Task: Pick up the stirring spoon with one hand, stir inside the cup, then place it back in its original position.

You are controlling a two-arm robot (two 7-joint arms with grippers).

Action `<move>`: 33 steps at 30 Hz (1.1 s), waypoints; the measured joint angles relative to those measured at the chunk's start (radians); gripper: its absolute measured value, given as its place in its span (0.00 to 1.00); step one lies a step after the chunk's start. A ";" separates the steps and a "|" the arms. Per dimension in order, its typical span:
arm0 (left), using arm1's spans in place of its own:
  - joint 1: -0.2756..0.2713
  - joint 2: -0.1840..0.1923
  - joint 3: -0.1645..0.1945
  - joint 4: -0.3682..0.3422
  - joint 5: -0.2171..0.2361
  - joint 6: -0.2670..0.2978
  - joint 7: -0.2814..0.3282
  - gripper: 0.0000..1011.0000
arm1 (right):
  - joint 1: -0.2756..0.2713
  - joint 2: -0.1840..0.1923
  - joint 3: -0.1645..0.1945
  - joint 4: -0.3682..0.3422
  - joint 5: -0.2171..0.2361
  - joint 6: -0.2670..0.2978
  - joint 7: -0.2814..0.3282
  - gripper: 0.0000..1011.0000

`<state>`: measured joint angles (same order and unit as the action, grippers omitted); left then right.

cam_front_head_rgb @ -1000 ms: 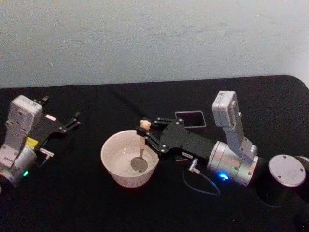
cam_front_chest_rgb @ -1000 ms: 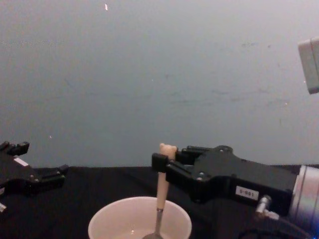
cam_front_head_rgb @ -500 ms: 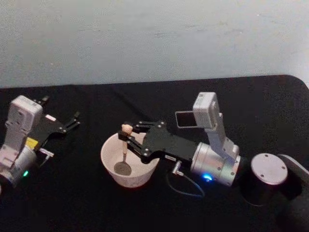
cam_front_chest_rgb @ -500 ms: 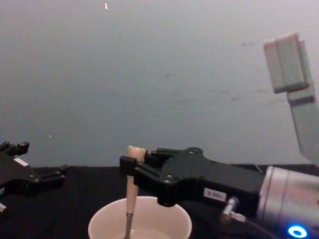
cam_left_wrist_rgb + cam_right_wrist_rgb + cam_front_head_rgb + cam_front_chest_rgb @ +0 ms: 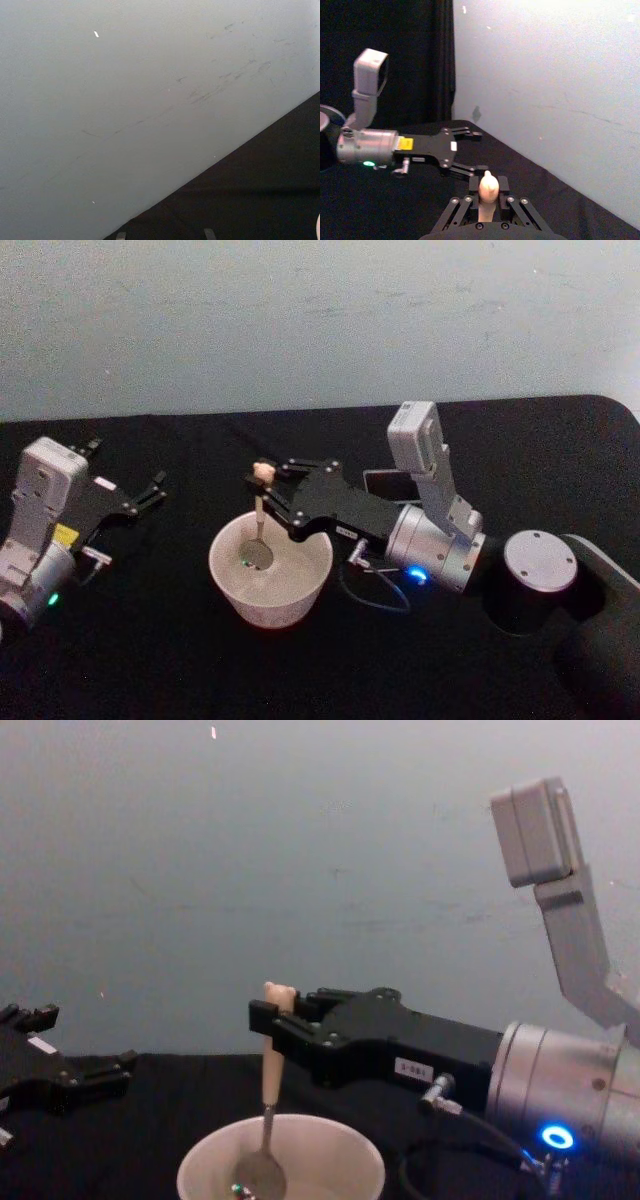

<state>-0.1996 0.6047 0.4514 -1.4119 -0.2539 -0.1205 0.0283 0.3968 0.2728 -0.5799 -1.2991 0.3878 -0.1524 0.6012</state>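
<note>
Cup [image 5: 290,605], wide, round and smooth cream-white with a thin rim, stands on the matte black cloth table [image 5: 200,670] directly beneath the right gripper [image 5: 262,490]. Behind that gripper's black body, part of a dark grey square-sided holder [image 5: 385,483] with a thick rim shows. The gripper pinches the stirring spoon [image 5: 258,530] by its beige handle, just under the tiny bear head. The spoon's thin dark neck and shiny round metal bowl hang upright inside the cup. Well off to the gripper's left, the left gripper [image 5: 150,490] is parked with its fingers spread.

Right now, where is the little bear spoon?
In the head view, the stirring spoon stands bowl-down inside the cup near the middle of the table, its handle held by the right gripper.
</note>
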 joint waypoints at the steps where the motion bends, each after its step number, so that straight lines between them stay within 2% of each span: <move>1: 0.000 0.000 0.000 0.000 0.000 0.000 0.000 0.99 | 0.003 0.000 0.004 0.007 -0.002 -0.001 -0.003 0.21; 12: 0.000 0.000 0.000 0.000 0.000 0.000 0.000 0.99 | -0.002 0.011 0.029 0.011 -0.005 -0.003 -0.011 0.21; 19: 0.000 0.000 0.000 0.000 0.000 0.000 0.000 0.99 | -0.011 0.020 0.040 -0.017 -0.003 -0.001 -0.012 0.21; 33: 0.000 0.000 0.000 0.000 0.000 0.000 0.000 0.99 | -0.043 0.080 0.071 -0.169 0.024 0.028 -0.014 0.21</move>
<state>-0.1995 0.6047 0.4514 -1.4120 -0.2539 -0.1205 0.0283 0.3538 0.3533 -0.5090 -1.4678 0.4119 -0.1245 0.5870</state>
